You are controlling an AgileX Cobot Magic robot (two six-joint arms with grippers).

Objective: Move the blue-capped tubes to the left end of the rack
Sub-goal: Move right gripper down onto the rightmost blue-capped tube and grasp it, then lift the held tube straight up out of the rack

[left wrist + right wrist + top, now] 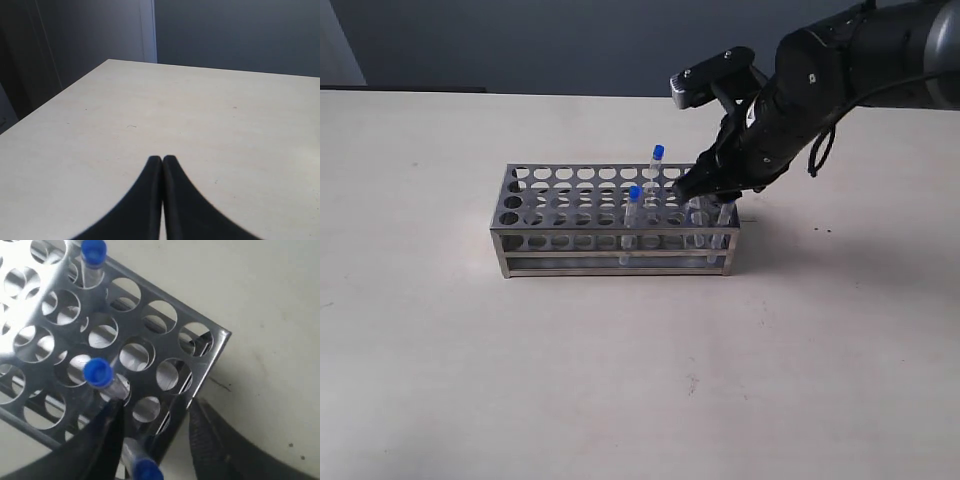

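Observation:
The shiny metal rack (610, 255) stands mid-table. Two blue-capped tubes (657, 160) (633, 200) rise from its right half. Two more clear tubes (699, 218) stand at the right end, their caps hidden under my right gripper (708, 203). In the right wrist view the rack's corner (220, 335) shows with three blue caps (94, 250) (98, 372) (148, 471). My right gripper (156, 405) is open, its jaws astride the rack's end, and the nearest capped tube stands between them without being pinched. My left gripper (162, 159) is shut and empty over bare table.
The pale tabletop (620, 380) stretches around the rack on every side. The rack's left-end holes (520, 190) hold nothing. A dark wall runs behind the table's far edge (210, 67).

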